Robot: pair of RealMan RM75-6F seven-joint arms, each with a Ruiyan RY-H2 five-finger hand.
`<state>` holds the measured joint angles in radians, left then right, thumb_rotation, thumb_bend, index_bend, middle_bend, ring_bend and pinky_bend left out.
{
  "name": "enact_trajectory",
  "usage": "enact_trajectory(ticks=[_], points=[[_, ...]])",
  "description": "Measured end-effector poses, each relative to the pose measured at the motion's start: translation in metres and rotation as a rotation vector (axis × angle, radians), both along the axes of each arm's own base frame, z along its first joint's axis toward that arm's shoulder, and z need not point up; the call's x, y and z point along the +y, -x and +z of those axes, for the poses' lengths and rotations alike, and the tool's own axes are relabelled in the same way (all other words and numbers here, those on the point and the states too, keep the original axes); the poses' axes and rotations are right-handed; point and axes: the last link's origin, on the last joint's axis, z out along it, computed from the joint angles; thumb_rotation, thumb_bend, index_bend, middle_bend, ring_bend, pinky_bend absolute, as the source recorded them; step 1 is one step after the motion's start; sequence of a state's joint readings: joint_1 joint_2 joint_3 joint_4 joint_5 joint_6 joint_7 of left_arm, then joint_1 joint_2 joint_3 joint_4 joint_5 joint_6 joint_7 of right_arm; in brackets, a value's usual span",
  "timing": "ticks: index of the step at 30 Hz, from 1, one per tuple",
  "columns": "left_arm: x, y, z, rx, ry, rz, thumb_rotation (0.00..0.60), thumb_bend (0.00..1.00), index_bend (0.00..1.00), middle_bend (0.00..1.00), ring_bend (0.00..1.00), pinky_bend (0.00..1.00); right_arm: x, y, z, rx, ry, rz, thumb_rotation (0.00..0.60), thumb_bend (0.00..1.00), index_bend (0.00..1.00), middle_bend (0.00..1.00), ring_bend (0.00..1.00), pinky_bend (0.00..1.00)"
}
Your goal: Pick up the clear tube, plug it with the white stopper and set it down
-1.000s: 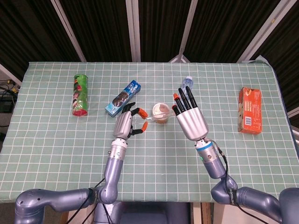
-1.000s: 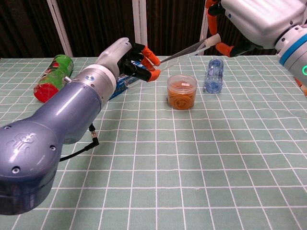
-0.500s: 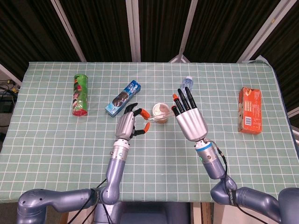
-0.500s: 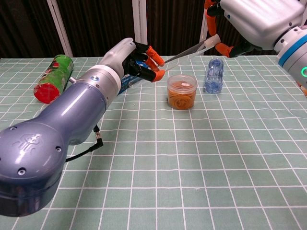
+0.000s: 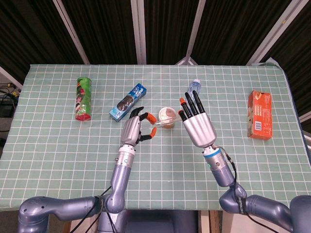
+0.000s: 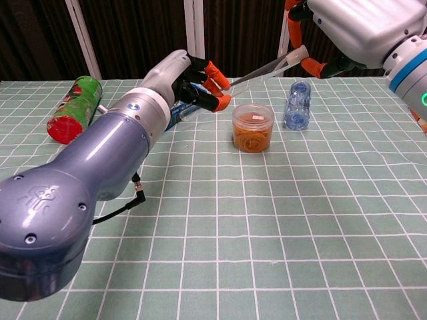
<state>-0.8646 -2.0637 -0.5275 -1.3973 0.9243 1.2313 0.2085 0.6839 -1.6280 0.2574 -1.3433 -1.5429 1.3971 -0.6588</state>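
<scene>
A: Where's the clear tube (image 6: 267,67)?
B: Up in the air over the surface (image 6: 267,227), tilted, above the lidded tub (image 6: 253,127). Its upper end sits between the orange-tipped fingers (image 6: 294,27) of the right hand (image 6: 347,30).
A: So the right hand pinches it?
B: Yes, at the top end; in the head view the other fingers stand straight up, side by side.
A: Left hand (image 6: 193,80)?
B: Fingers curled in, tips bunched at the tube's lower end. It's at the bare tube, not the stopper; the white stopper is at the upper end, in the right hand.
A: Other stuff?
B: Green can (image 5: 83,98) lying far left, blue packet (image 5: 128,101) beside the left hand, water bottle (image 6: 297,104) lying behind the tub, orange box (image 5: 260,114) far right.
</scene>
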Motion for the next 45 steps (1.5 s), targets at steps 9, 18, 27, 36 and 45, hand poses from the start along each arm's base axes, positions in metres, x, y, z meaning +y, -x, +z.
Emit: enact_trajectory(ticks=[9,18,27,36,45], points=[[-0.002,0.000,0.001,-0.014,-0.011,-0.017,0.600,0.69,0.53,0.48,0.10,0.00,0.003,0.008,0.001,0.005,-0.010,-0.032,0.600,0.44,0.26,0.16,0.05,0.06],[-0.003,0.004,0.002,-0.014,-0.020,-0.033,0.600,0.69,0.53,0.48,0.10,0.00,0.007,0.019,0.001,0.003,-0.015,-0.063,0.600,0.44,0.25,0.15,0.05,0.06],[-0.006,0.013,0.002,-0.006,-0.015,-0.035,0.600,0.69,0.53,0.48,0.10,0.00,0.011,0.030,0.001,0.004,-0.023,-0.090,0.600,0.44,0.25,0.14,0.05,0.06],[-0.013,0.023,-0.001,0.015,-0.002,-0.045,0.600,0.69,0.53,0.48,0.10,0.00,0.014,0.044,0.005,0.013,-0.016,-0.121,0.600,0.44,0.24,0.14,0.05,0.06],[-0.027,0.043,-0.010,0.066,0.035,-0.064,0.600,0.69,0.53,0.48,0.10,0.00,0.008,0.057,0.020,-0.003,0.020,-0.169,0.600,0.44,0.24,0.13,0.05,0.06]])
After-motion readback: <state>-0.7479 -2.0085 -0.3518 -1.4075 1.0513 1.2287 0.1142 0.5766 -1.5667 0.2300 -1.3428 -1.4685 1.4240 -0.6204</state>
